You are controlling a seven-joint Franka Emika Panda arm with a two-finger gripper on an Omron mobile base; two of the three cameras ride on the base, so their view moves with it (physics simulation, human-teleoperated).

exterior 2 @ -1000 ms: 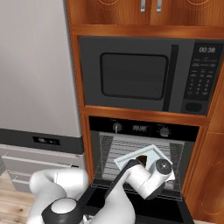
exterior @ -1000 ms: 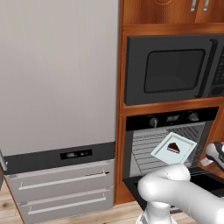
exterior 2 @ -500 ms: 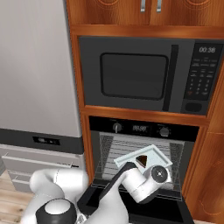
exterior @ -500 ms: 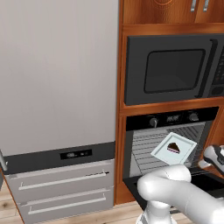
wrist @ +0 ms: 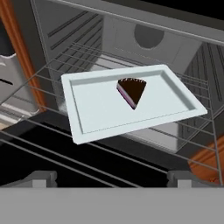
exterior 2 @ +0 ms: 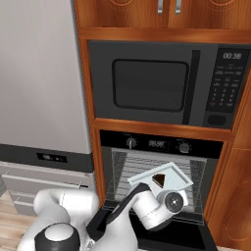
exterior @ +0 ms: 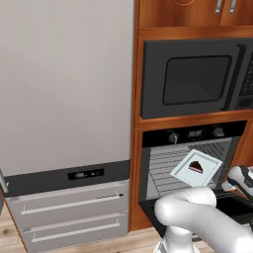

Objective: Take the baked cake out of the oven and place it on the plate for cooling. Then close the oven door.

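A tall grey fridge [exterior: 64, 84] fills the left side, with a dark display strip and two drawers [exterior: 69, 217] with silver bar handles below. To its right stands warm wooden cabinetry [exterior 2: 162, 14], its upper doors fitted with small silver handles. A black microwave [exterior 2: 162, 83] with a keypad sits built into it. The floor [exterior: 99, 244] is light wood planks.

The oven [exterior 2: 162, 144] stands open, its door [exterior: 232, 207] dropped flat below the mouth, so the front is clear for entry over the door. Inside, a pale tray [wrist: 131, 103] carrying the cake slice [wrist: 132, 92] lies on the wire rack [wrist: 57, 65] and stays within the rack's front edge, taking up the middle of the mouth. Room remains above the tray and along the rack's left and right edges, bounded by the cavity walls.
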